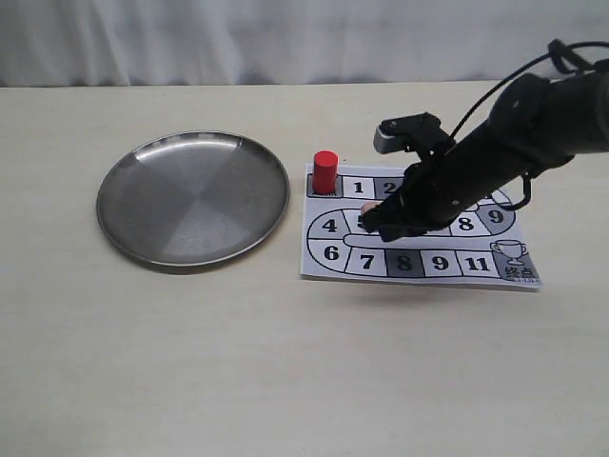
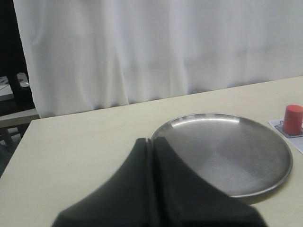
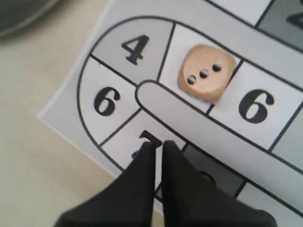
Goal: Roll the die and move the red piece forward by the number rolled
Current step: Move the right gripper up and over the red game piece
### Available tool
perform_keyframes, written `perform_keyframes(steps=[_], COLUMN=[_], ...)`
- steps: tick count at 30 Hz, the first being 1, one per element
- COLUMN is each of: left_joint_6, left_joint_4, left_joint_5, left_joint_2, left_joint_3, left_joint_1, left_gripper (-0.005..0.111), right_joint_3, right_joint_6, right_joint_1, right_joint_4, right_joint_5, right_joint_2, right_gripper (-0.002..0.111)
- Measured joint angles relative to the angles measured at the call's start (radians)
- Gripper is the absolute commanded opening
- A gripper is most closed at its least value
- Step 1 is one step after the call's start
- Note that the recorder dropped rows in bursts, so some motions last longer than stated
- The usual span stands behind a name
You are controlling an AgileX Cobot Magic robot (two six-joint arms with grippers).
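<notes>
Evidently the small tan wooden die (image 3: pixel 204 73) shows three near the right gripper (image 3: pixel 158 144), fingers together and empty, while the red cylindrical piece (image 1: pixel 325 171) is not yet advanced.

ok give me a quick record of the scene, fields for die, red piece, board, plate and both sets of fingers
die: lying free on the board, square between 4 and 6, three pips up
red piece: upright on the board's corner square beside 1
plate: steel, beside the board
right fingers: shut, over the board near the die, holding nothing
left fingers: shut, plate ahead of them
</notes>
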Motion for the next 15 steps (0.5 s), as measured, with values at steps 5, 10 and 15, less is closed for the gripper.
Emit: perform_keyframes(steps=[5,10,15], left_joint_6=[0.000,0.000,0.000], left_joint_4=[0.000,0.000,0.000], left_joint_5=[0.000,0.000,0.000], left_joint_2=[0.000,0.000,0.000], left_joint_3=[0.000,0.000,0.000], left_joint_1=[0.000,0.000,0.000], left_gripper=[0.000,0.000,0.000], right_joint_3=[-0.056,-0.137,-0.219], right_joint_6=[0.024,0.032,0.035], right_joint_1=[0.000,0.026,0.109], right_joint_4=[0.007,0.029,0.014], right_joint_5=[0.032,0.037,-0.056], right_joint_2=[-0.079,-0.095,-0.051], right_gripper=[0.005,0.023,0.061])
